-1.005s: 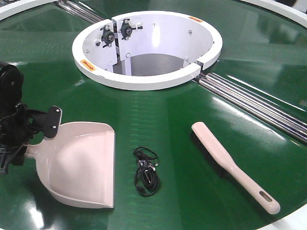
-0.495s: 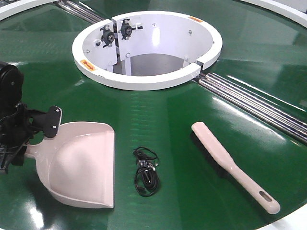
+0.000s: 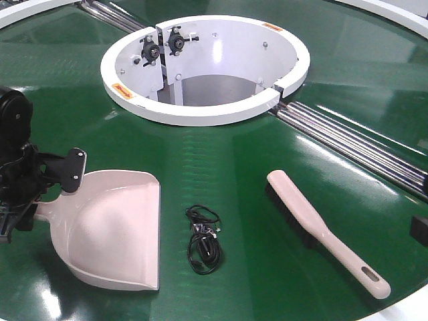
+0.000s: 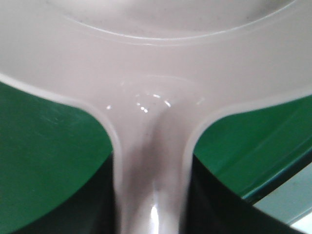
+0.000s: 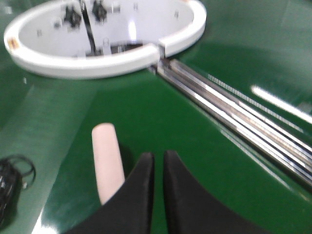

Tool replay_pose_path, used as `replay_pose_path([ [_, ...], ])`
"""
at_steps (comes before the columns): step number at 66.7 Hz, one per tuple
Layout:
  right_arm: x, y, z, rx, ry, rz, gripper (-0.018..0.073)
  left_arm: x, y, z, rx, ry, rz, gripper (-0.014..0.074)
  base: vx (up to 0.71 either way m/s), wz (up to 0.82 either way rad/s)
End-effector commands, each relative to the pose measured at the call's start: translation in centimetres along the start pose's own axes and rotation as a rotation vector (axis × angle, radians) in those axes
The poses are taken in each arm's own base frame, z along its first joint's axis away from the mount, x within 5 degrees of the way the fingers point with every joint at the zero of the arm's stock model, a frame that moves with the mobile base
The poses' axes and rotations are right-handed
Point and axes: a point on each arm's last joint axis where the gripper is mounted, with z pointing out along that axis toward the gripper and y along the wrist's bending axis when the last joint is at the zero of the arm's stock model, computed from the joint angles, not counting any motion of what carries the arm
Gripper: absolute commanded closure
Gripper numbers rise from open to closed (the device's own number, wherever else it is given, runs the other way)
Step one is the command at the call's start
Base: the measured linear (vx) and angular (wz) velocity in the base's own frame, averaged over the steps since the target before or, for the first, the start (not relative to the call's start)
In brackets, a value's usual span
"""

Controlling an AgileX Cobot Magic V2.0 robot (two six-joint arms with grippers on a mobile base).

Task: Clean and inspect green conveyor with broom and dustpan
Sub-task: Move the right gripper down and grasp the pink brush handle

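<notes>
Since the earlier frames almost nothing has shifted, except that a black block (image 3: 420,231) has come into the front view at its right edge, beside the broom's handle end. Otherwise the green conveyor (image 3: 227,167) lies glossy and faintly ribbed, crossed by silver rollers (image 3: 348,144) that run out from a white ring housing (image 3: 200,114). The dustpan (image 3: 110,234) is smooth pale pink plastic, a wide scoop with raised sides and a flat front lip, lying flat on the belt at lower left. The left claw (image 3: 43,200) is at its handle: in the left wrist view the handle runs straight between the two black fingers, which sit against both its sides (so it is gripped). A small coil of black cable (image 3: 204,237) lies between the pan and the broom (image 3: 314,224), a long slim pink brush with short black bristles and a slotted hole in its handle, lying aslant at lower right. The right claw (image 5: 157,158) has its fingers drawn nearly together, holding nothing, with the brush's rounded end just to its left on the belt.
</notes>
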Motion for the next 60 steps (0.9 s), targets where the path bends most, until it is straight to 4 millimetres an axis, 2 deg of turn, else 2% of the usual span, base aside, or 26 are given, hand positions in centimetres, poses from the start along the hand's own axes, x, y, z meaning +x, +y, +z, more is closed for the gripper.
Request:
replay_pose_path([
  [1, -2.9, 0.4, -0.1, -0.025, 0.024, -0.057, 0.0416, 0.2, 0.0, -2.0, -0.056, -0.017, -0.014, 0.0603, 0.00, 0.00],
  [15, -4.7, 1.8, 1.6, -0.074, 0.277, -0.149, 0.0215, 0.2, 0.0, -2.0, -0.056, -0.016, -0.015, 0.0603, 0.00, 0.00],
  [29, -5.4, 2.6, 5.1, -0.070, 0.497, -0.171, 0.0060, 0.2, 0.0, -2.0, -0.056, -0.016, -0.015, 0.0603, 0.00, 0.00],
  [46, -4.2, 3.4, 10.2, -0.085, 0.781, -0.219, 0.0031, 0.2, 0.0, -2.0, -0.056, -0.016, -0.015, 0.0603, 0.00, 0.00],
  [60, -2.9, 4.1, 13.6, -0.124, 0.905, -0.269, 0.0031, 0.2, 0.0, -2.0, -0.056, -0.016, -0.015, 0.0603, 0.00, 0.00],
])
